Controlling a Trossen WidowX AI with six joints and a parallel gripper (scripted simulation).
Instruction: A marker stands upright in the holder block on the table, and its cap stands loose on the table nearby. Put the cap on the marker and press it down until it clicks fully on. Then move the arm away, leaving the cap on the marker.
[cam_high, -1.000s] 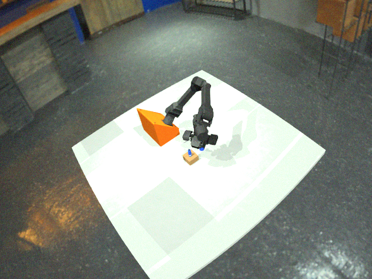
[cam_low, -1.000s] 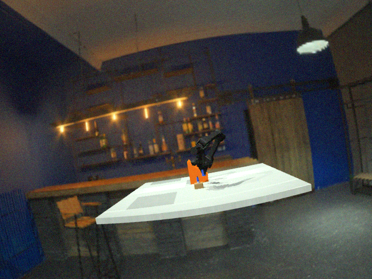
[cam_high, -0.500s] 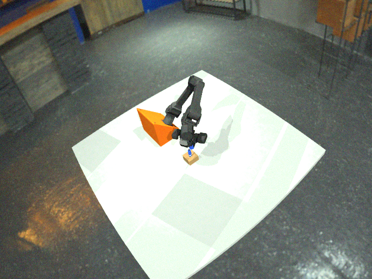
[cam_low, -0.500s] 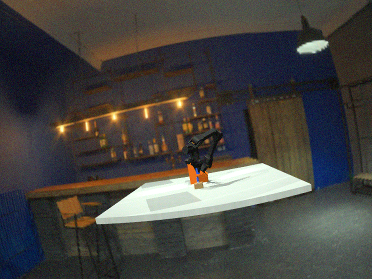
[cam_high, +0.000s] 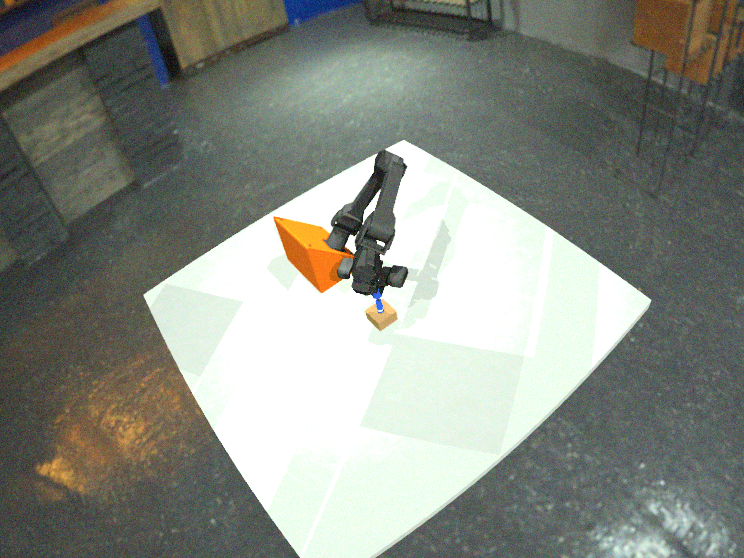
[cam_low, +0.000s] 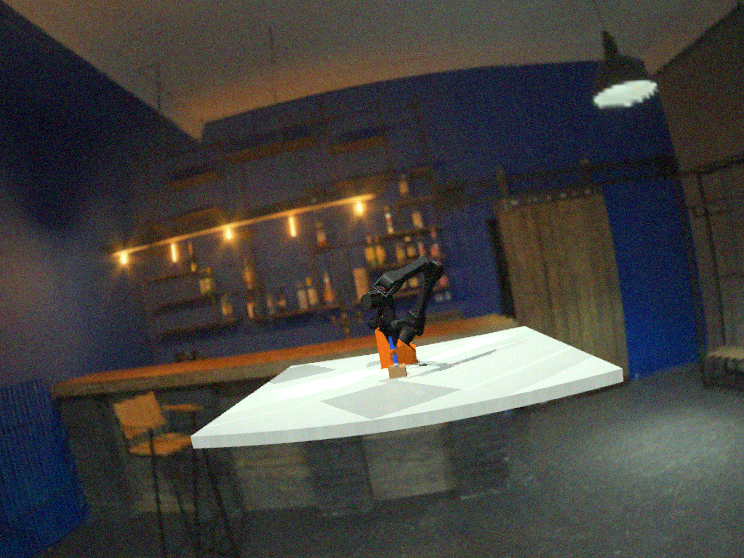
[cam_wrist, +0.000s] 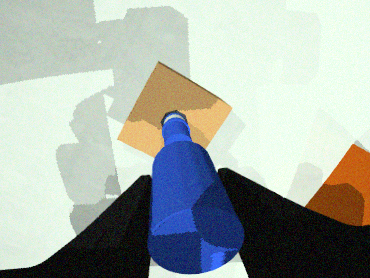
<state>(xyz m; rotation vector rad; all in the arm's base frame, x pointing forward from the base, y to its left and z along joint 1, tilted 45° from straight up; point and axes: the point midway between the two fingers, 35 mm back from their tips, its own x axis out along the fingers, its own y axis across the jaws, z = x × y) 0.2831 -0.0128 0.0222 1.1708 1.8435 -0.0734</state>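
My gripper (cam_high: 375, 290) (cam_low: 391, 342) (cam_wrist: 184, 180) is shut on the blue cap (cam_high: 377, 296) (cam_wrist: 189, 220), which it holds upright. The cap hangs straight over the blue marker (cam_high: 379, 308) (cam_wrist: 176, 129), in line with it; its lower end hides most of the marker's shaft. I cannot tell if the cap touches the marker. The marker's lower end, with its white band, shows in the wrist view just beyond the cap. The marker stands in the tan holder block (cam_high: 386, 320) (cam_low: 396, 373) (cam_wrist: 148, 113) on the white table (cam_high: 480, 360) (cam_low: 480, 372) (cam_wrist: 266, 21).
The arm's orange wedge-shaped base (cam_high: 306, 252) (cam_low: 382, 355) (cam_wrist: 342, 187) stands close behind and to the left of the holder block. The table edges are far off on all sides. A bar counter and a stool stand beyond the table.
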